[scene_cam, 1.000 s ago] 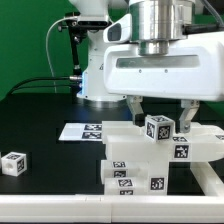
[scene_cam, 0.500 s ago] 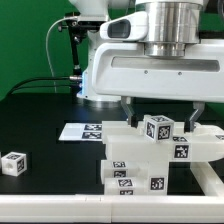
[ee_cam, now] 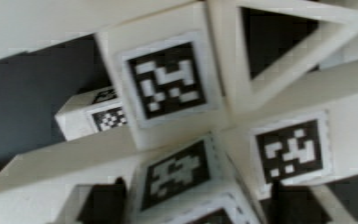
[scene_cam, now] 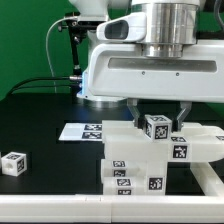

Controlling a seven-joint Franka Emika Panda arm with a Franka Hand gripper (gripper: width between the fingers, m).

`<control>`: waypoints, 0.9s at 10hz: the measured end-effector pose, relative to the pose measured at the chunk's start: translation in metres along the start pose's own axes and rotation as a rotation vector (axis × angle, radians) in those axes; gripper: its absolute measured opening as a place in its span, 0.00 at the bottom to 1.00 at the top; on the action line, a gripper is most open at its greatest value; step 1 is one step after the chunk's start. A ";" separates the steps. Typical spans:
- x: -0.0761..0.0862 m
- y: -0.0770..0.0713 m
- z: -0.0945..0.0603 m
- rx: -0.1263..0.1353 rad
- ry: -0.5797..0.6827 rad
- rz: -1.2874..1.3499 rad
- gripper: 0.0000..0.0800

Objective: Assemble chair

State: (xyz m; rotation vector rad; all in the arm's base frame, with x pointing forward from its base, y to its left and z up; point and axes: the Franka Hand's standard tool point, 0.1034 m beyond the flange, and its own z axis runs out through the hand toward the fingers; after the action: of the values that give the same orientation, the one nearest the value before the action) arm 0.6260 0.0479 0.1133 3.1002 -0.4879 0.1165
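Note:
The partly built chair (scene_cam: 150, 160) stands at the table's front: stacked white blocky parts with black-and-white tags. A tagged cube-like part (scene_cam: 157, 128) sits on top. My gripper (scene_cam: 159, 116) hangs straight above it. The jaws are open, with one finger (scene_cam: 133, 108) on each side of the top part, and they do not hold it. In the wrist view the gripper (ee_cam: 194, 205) straddles the tagged top part (ee_cam: 167, 80), with the X-braced frame (ee_cam: 291, 40) beside it. A loose tagged white cube (scene_cam: 13, 163) lies at the exterior view's left.
The marker board (scene_cam: 80, 131) lies flat on the black table behind the chair. The arm's base and cables stand at the back, before a green wall. The table's front edge runs just below the chair.
The hand has turned in place above the chair. The chair parts have shifted slightly toward the exterior view's left, and the loose cube has not moved.

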 end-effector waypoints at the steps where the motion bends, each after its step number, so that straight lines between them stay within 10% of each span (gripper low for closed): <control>1: 0.000 0.000 0.000 0.001 0.000 0.072 0.47; 6: 0.003 0.003 0.000 0.008 0.001 0.567 0.47; 9: 0.008 0.004 0.001 0.080 0.020 0.940 0.36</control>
State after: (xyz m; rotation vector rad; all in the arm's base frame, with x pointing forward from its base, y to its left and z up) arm 0.6328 0.0413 0.1124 2.6291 -1.8991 0.1579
